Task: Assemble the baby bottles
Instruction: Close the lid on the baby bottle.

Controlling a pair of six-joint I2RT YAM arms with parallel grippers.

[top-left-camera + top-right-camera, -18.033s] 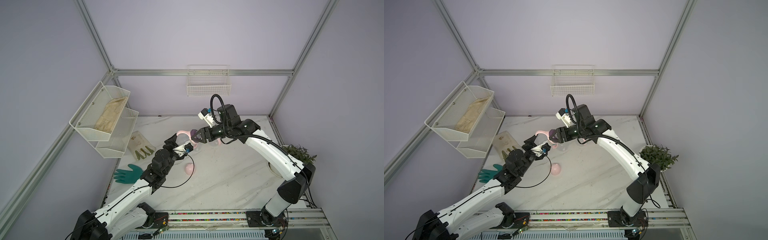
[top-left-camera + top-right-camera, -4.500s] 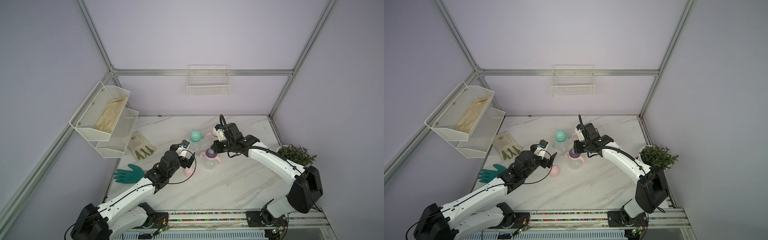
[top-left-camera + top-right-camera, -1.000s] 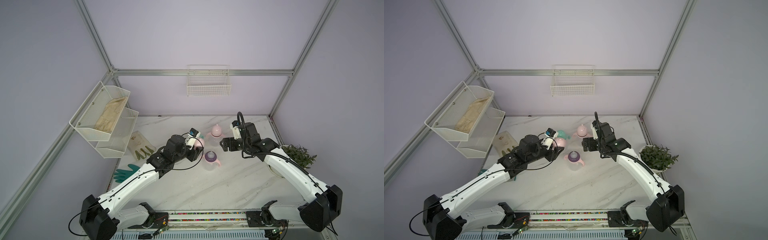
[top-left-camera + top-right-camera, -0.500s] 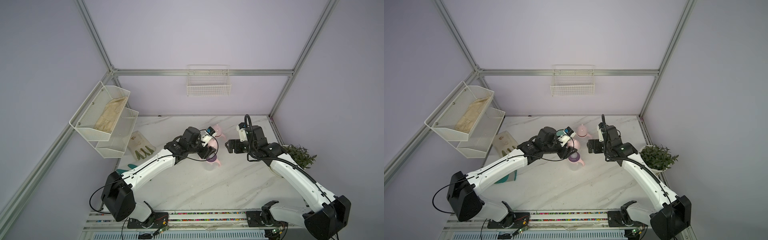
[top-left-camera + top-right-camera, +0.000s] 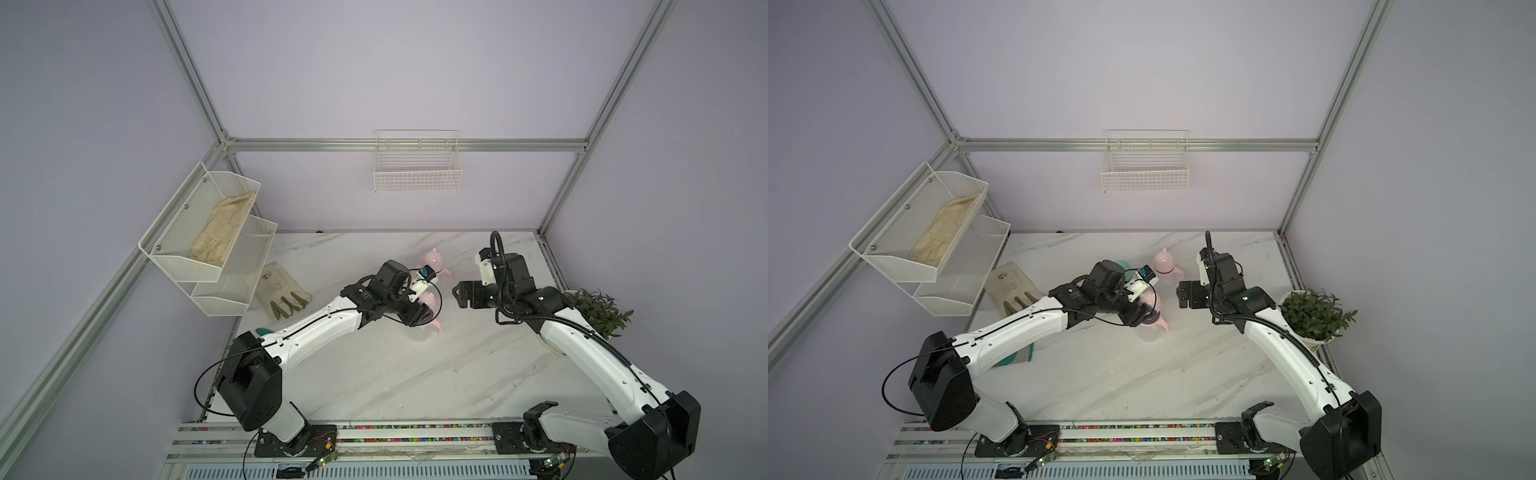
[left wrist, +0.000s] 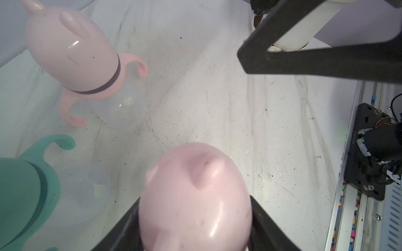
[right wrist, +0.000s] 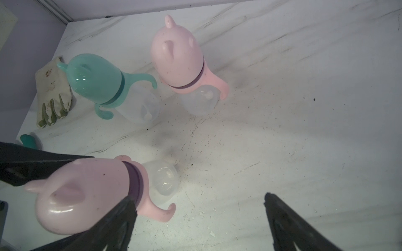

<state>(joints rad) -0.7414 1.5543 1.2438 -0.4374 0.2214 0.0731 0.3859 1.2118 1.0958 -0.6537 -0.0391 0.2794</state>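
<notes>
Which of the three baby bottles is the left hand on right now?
The nearer pink-capped bottle: the left hand straddles its dome cap. The other pink bottle and the mint bottle stand untouched behind it.

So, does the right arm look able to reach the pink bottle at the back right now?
Probably yes: the right gripper is open beside that pink bottle, bare table between them, and the left gripper clasps the nearer bottle.

2 top views: high, far, looking down on whole table (image 5: 395, 382). 2 wrist views: close, sharing mint-capped bottle (image 7: 95, 80).
</notes>
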